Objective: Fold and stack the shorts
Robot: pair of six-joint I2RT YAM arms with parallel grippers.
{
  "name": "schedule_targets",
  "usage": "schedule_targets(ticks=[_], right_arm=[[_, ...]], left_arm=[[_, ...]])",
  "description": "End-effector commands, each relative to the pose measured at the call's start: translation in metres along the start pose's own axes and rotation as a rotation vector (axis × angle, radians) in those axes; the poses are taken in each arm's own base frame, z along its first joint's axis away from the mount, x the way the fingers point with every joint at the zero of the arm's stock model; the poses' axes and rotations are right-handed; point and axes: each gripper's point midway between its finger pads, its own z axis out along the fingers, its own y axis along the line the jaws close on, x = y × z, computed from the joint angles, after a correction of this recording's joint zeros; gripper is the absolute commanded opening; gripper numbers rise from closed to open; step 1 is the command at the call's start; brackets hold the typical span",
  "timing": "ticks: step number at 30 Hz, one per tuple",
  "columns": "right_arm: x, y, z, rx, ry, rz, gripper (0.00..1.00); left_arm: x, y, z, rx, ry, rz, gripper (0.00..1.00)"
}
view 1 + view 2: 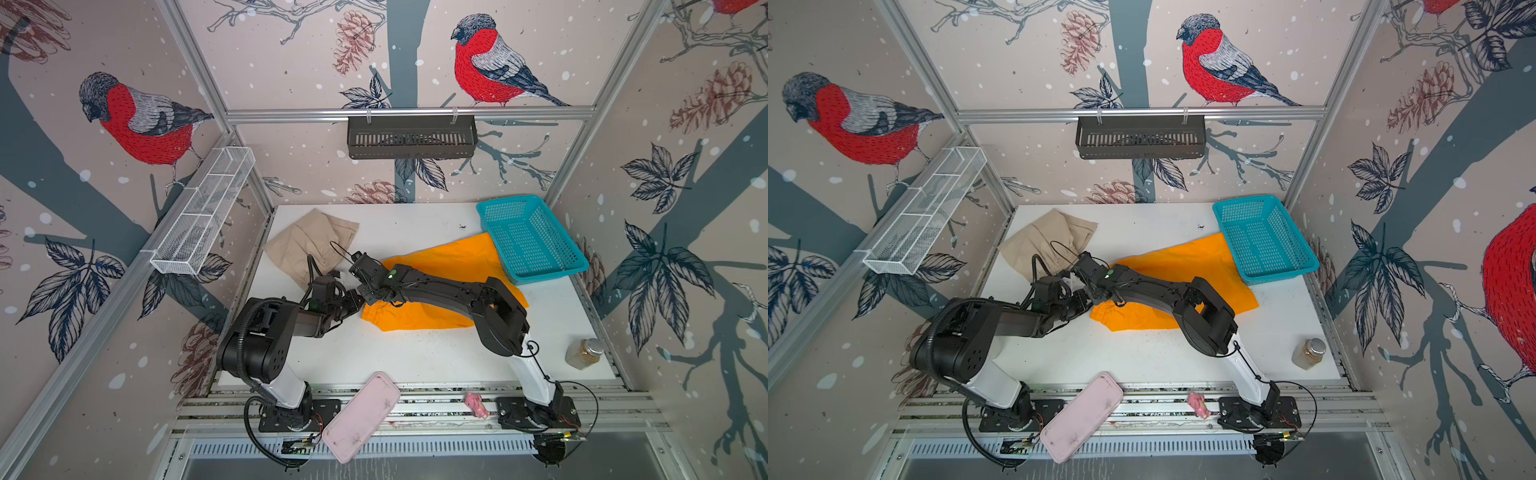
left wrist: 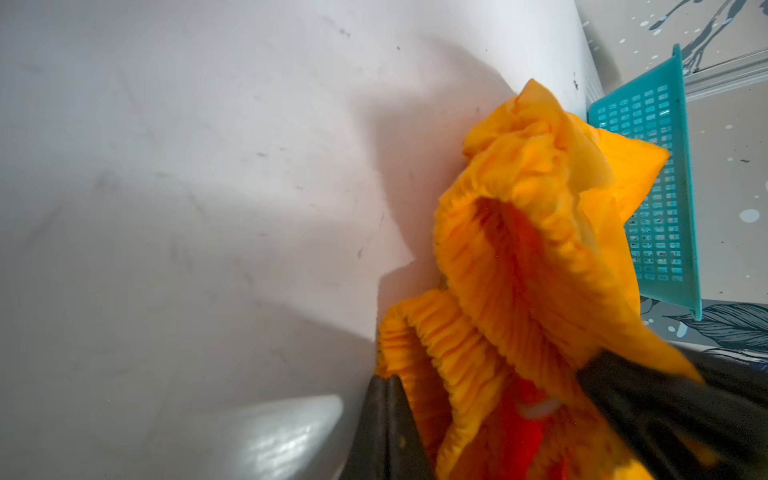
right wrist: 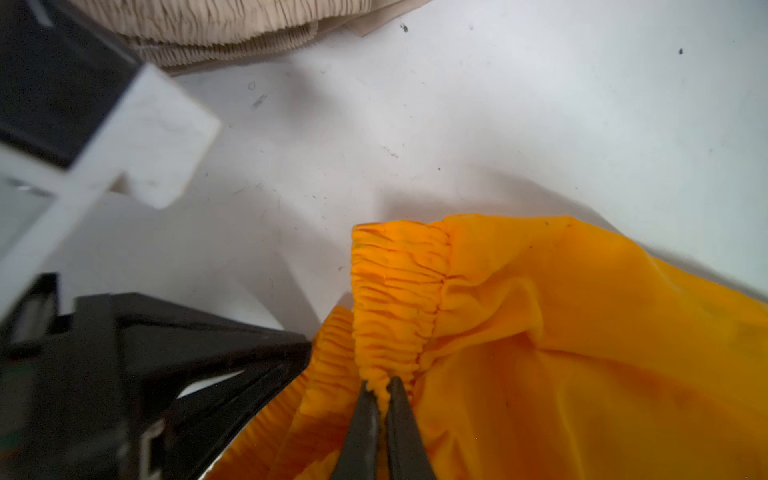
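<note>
Fold starting: your right gripper [image 3: 380, 388] is pinched tight on the orange shorts [image 3: 561, 332]; left gripper [image 2: 386, 380] too, seemingly. Next, lift toward two o'clock.

In both top views the right arm [image 1: 440, 286] covers the middle of the orange shorts [image 1: 449, 262], and the wrists hide where the jaws meet the waistband. Whether cloth runs under the teal basket [image 1: 532, 241] cannot be told. In the right wrist view the beige shorts [image 3: 232, 25] run off the picture's edge and the left gripper [image 3: 297, 353] is blurred. What fills the jar [image 1: 584, 353] is too small to tell.
</note>
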Motion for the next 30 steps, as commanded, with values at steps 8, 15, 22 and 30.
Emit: schedule_targets(ticks=[8, 15, 22, 30], right_arm=[[-0.01, 0.004, -0.033, -0.091, -0.02, 0.049, 0.01], [0.004, 0.009, -0.044, -0.133, 0.055, 0.056, 0.01], [0.019, 0.027, -0.02, -0.194, 0.101, 0.068, 0.3], [-0.028, 0.026, -0.034, -0.27, -0.091, 0.096, 0.73]], left_arm=[[0.024, 0.036, 0.003, -0.162, 0.09, -0.075, 0.0], [0.022, 0.048, -0.002, -0.21, 0.082, -0.07, 0.0], [0.009, 0.049, -0.009, -0.218, 0.05, -0.046, 0.0], [-0.007, 0.04, -0.021, -0.23, 0.009, -0.017, 0.0]])
